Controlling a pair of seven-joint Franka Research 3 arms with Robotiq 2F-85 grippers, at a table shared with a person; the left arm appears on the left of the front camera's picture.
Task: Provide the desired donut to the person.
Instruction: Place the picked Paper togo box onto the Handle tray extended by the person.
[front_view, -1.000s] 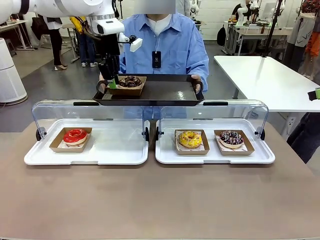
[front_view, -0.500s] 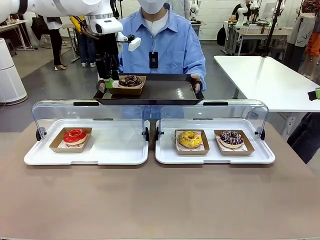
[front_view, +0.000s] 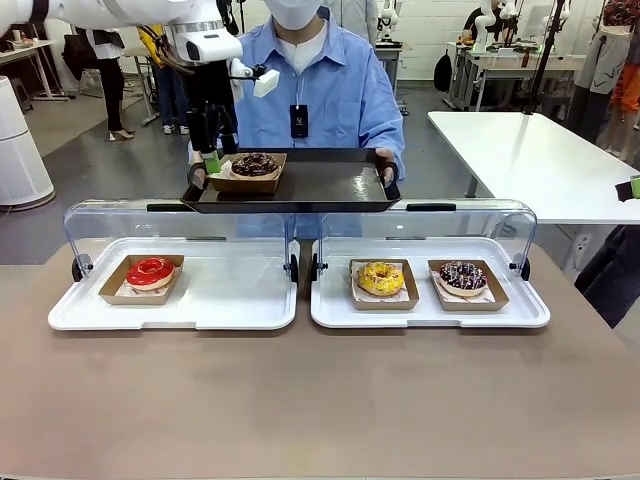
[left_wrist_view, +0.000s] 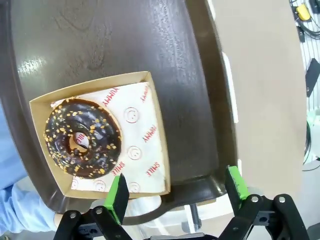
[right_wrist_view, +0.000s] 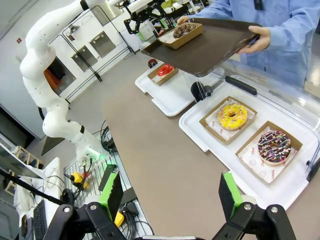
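The chocolate donut (front_view: 255, 162) is sitting in its cardboard box (left_wrist_view: 150, 150) on the dark tray (front_view: 330, 182) the person (front_view: 340, 95) is holding. The left hand (left_wrist_view: 176, 190) is hovering over the tray's corner, fingers apart, gripping nothing. The right hand (right_wrist_view: 170, 194) is hanging above the counter (right_wrist_view: 160, 150), fingers spread.

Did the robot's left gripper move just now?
Yes. The left gripper has shifted left, toward the left lid's black handle, and risen slightly, jaws open beside the chocolate donut.
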